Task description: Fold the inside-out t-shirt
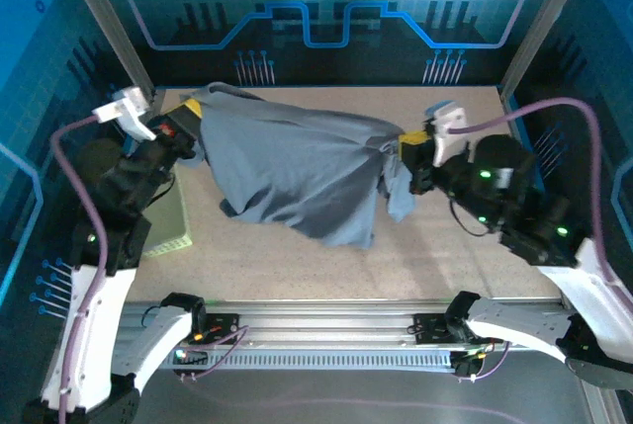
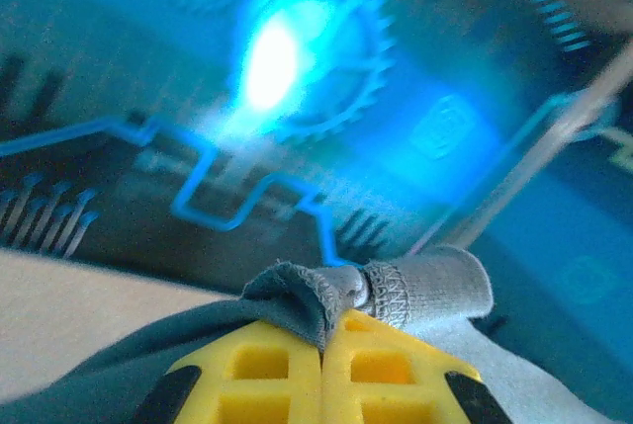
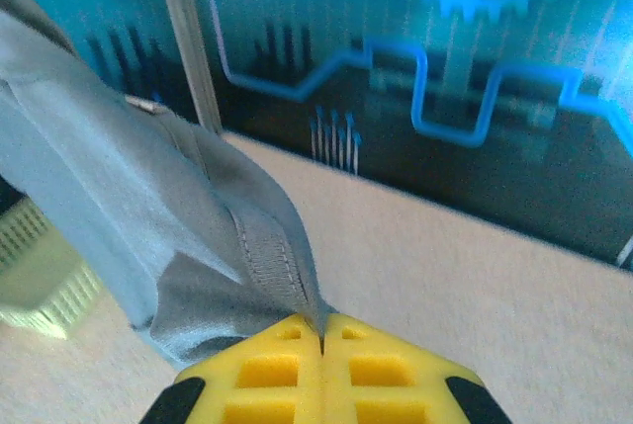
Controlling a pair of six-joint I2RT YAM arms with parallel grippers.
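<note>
Yellow left fingers (image 2: 259, 370) clamped on t-shirt (image 1: 297, 162) hem, right fingers (image 3: 269, 370) on seam

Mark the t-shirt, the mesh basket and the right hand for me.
t-shirt (image 1: 297, 167), top view, middle of the hanging cloth.
mesh basket (image 1: 170, 221), top view, its right wall.
right hand (image 3: 321, 337), right wrist view, where the yellow fingertips pinch the shirt.
</note>
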